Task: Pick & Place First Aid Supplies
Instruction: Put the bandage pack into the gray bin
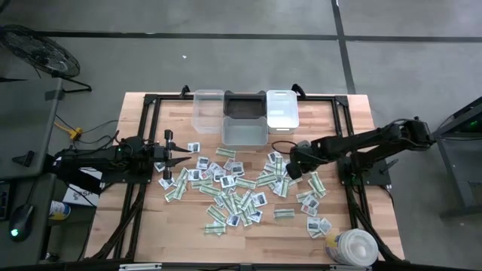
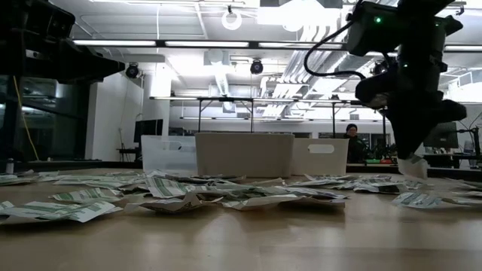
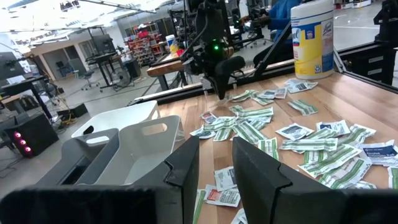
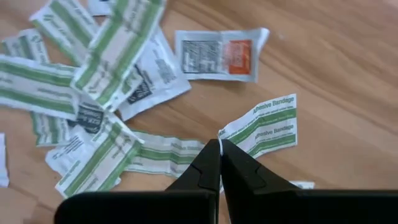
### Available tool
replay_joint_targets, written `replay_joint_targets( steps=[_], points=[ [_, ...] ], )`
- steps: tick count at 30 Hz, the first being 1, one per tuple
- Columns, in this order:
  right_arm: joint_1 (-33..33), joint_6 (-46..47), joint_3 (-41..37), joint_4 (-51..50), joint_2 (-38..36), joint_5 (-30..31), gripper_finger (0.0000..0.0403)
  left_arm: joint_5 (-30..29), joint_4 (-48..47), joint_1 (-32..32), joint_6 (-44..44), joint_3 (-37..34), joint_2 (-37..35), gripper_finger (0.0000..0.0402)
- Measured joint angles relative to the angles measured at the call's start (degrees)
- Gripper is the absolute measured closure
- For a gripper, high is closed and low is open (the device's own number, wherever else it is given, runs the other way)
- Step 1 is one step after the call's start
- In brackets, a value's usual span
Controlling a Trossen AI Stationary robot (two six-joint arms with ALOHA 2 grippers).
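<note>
A green-and-white bandage strip (image 4: 264, 129) is pinched by the closed right gripper (image 4: 219, 149) above the table (image 4: 348, 74); the left gripper (image 3: 214, 158) is held partly open, empty

Robotics lab: workbenches (image 2: 248, 102), ceiling strip lights (image 2: 143, 43).

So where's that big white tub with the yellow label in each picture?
High view: tub at the table's bottom right corner.
Low view: not in it.
Left wrist view: far across the table, beyond the right gripper.
Right wrist view: not in it.
Shared landmark: the right gripper, pinching a bandage packet.
</note>
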Motion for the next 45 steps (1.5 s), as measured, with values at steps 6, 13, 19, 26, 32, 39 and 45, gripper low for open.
replay_joint_targets(
  steps=[6, 13, 19, 26, 32, 39, 45],
  points=[
    [-2.0, -7.0, 4.1, -3.2, 0.0, -0.3, 0.0402, 0.0, 0.0, 0.0, 0.0, 0.0, 0.0, 0.0305],
    [-4.3, -19.4, 12.4, -7.8, 0.0, 0.7, 0.0403, 0.0, 0.0, 0.0, 0.0, 0.0, 0.0, 0.0305],
    [-5.2, -38.9, 20.1, -8.4, 1.8, 2.2, 0.0403, 0.0, 0.0, 0.0, 0.0, 0.0, 0.0, 0.0305],
    [-6.3, -64.9, 28.3, -8.1, 6.5, 4.5, 0.0403, 0.0, 0.0, 0.0, 0.0, 0.0, 0.0, 0.0305],
    [-9.5, -89.9, 32.8, -4.1, 12.7, 2.4, 0.0403, 0.0, 0.0, 0.0, 0.0, 0.0, 0.0, 0.0305],
    [-12.3, -107.5, 39.2, -1.1, 21.8, 2.8, 0.0403, 0.0, 0.0, 0.0, 0.0, 0.0, 0.0, 0.0305],
    [-13.6, -120.9, 42.0, 4.0, 27.9, 5.9, 0.0403, 0.0, 0.0, 0.0, 0.0, 0.0, 0.0, 0.0305]
  ],
)
